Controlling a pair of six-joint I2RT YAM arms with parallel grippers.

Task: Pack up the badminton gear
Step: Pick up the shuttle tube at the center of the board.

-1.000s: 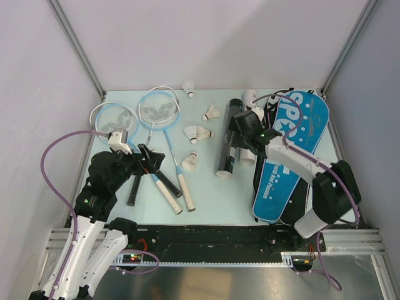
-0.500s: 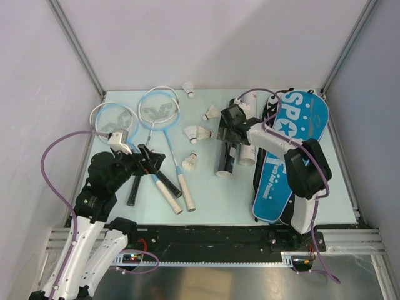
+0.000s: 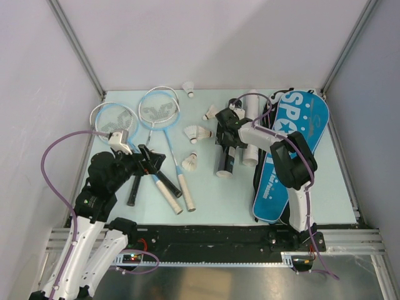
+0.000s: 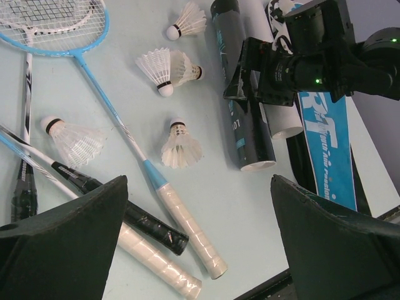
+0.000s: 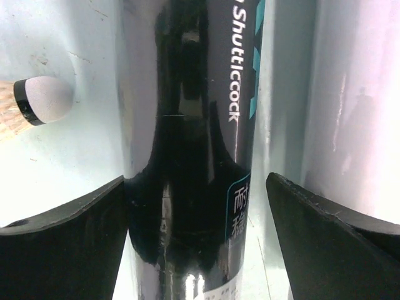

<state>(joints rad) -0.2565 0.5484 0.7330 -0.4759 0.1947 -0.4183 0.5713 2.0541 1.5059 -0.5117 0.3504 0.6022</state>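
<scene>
The long black tube (image 3: 225,164) lies on the table's middle right, beside a white tube (image 3: 251,105). My right gripper (image 3: 225,129) is open and low over the black tube (image 5: 194,125), one finger on each side of it. Two rackets with pale-blue heads (image 3: 159,107) lie at the left, their handles (image 3: 182,190) pointing toward me. My left gripper (image 3: 150,160) hangs open above those handles (image 4: 187,231), holding nothing. Several white shuttlecocks (image 3: 198,133) are scattered between the rackets and the tubes; one (image 4: 181,147) sits near the racket shaft.
A blue racket bag (image 3: 299,128) lies along the right side, next to the white tube (image 5: 356,94). One shuttlecock (image 3: 189,88) rests by the back wall. A shuttlecock's cork tip (image 5: 44,100) lies just left of the black tube. Frame posts stand at both back corners.
My right gripper has come down to straddle the black tube. The left arm has stayed still.
</scene>
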